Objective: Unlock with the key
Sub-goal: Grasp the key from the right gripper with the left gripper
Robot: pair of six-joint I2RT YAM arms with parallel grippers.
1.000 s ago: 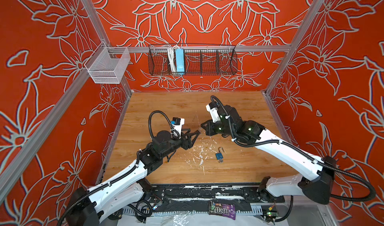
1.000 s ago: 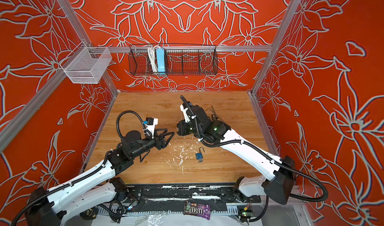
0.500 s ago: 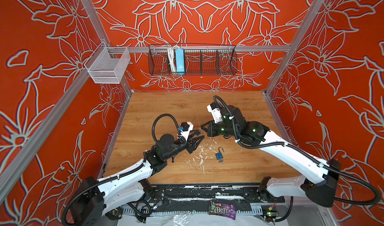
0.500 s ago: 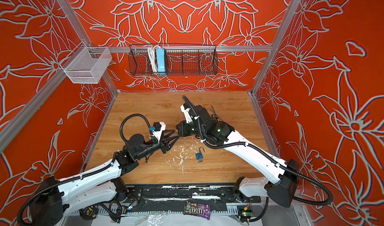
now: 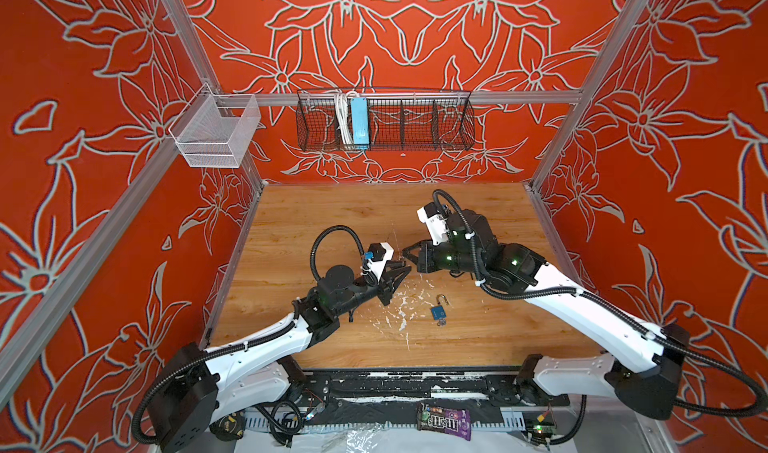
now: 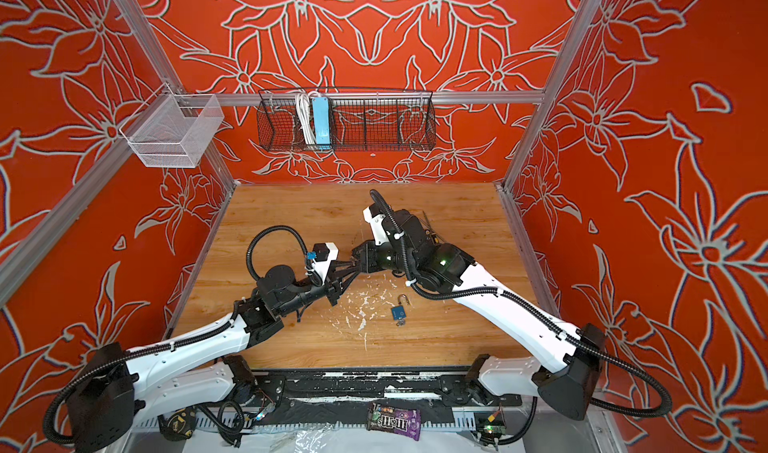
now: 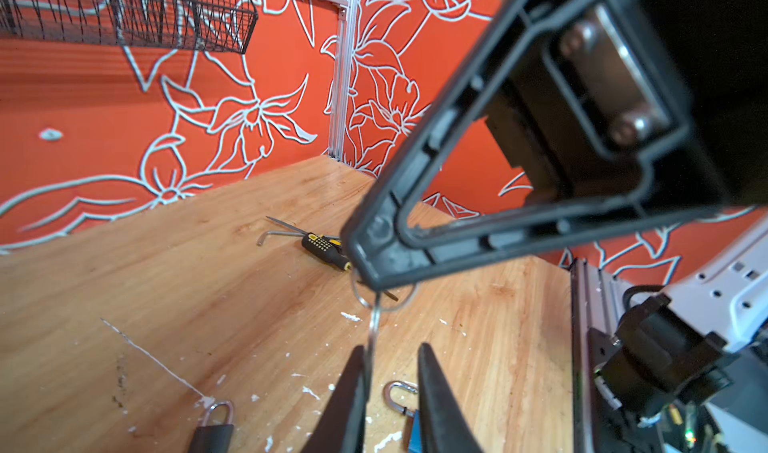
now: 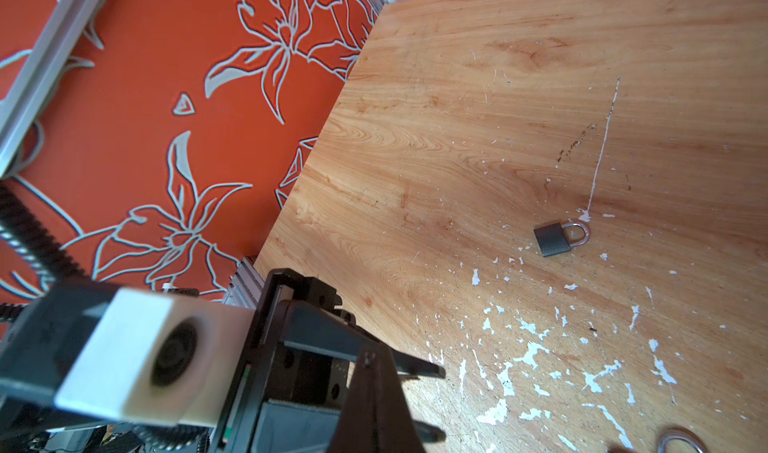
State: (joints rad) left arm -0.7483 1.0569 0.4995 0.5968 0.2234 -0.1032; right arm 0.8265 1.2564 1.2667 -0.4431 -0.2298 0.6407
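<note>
Tip to tip over the bench (image 5: 316,222): the right tool (image 5: 408,252) is pressed together, pinching the key ring (image 7: 360,299). The key (image 7: 372,334) dangles against one finger (image 7: 353,388) of the left tool (image 7: 390,349), jaws narrowly apart. The black padlock (image 8: 552,239) lies shut on the bench, and the blue padlock (image 5: 439,313) lies nearby, shackle open.

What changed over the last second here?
The left gripper advanced toward the right gripper, its jaws narrowing around the key hanging there; not yet clamped. The right gripper stayed shut on the key ring, barely shifting. The blue padlock lies unmoved, shackle open.
</note>
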